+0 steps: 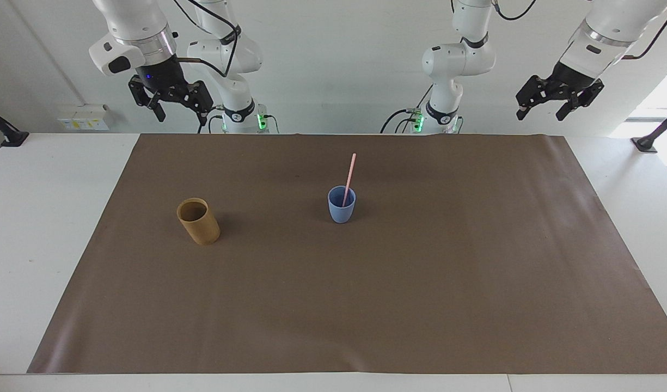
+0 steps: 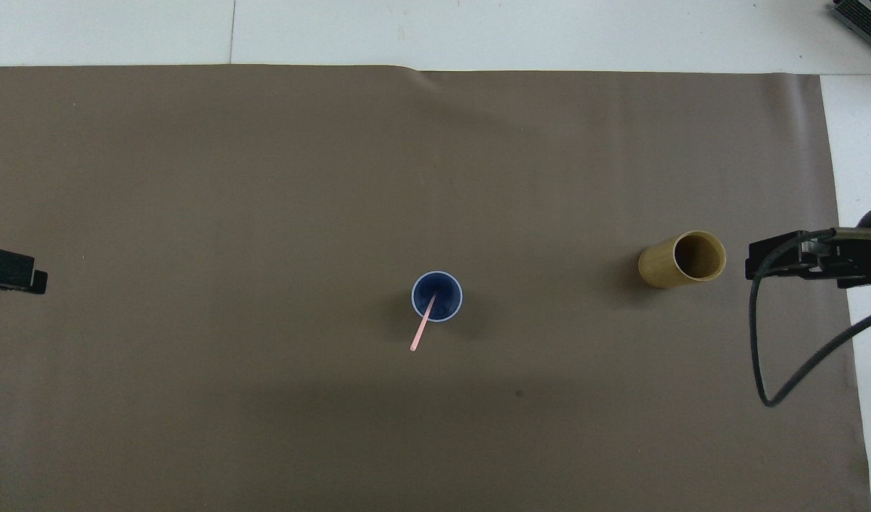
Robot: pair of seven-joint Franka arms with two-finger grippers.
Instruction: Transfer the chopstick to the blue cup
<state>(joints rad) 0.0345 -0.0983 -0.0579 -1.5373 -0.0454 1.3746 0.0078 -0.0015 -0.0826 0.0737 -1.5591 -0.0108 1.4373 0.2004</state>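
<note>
I see the chopstick (image 1: pixel 349 175) standing in the blue cup (image 1: pixel 341 209), lower end inside, upper end leaning over the rim toward the robots. In the facing view the cup is just above frame centre on the brown mat (image 1: pixel 366 305); in the overhead view the blue cup (image 2: pixel 436 296) is slightly below centre, and the chopstick (image 2: pixel 422 326) runs from inside it down toward the lower part of the frame.

The tan-brown cup (image 1: pixel 199 220) is upright at centre-left of the facing view, toward the right arm's end of the counter (image 1: pixel 34 218), well apart from the blue cup. In the overhead view the tan-brown cup (image 2: pixel 682 258) is at mid-right of the frame, its mouth showing dark inside.

Right pincer (image 1: pixel 178 109) is at upper left of the facing view, raised high over the counter edge nearest the robots, fingers spread, nothing between them. In the overhead view I only get part of it with a cable at the right frame edge, beside the tan-brown cup.

Left pincer (image 1: pixel 540 111) is at upper right of the facing view, also raised high, fingers spread and carrying nothing. In the overhead view only a dark bit shows at the left frame edge.

Neither pincer touches the cups or the chopstick.
</note>
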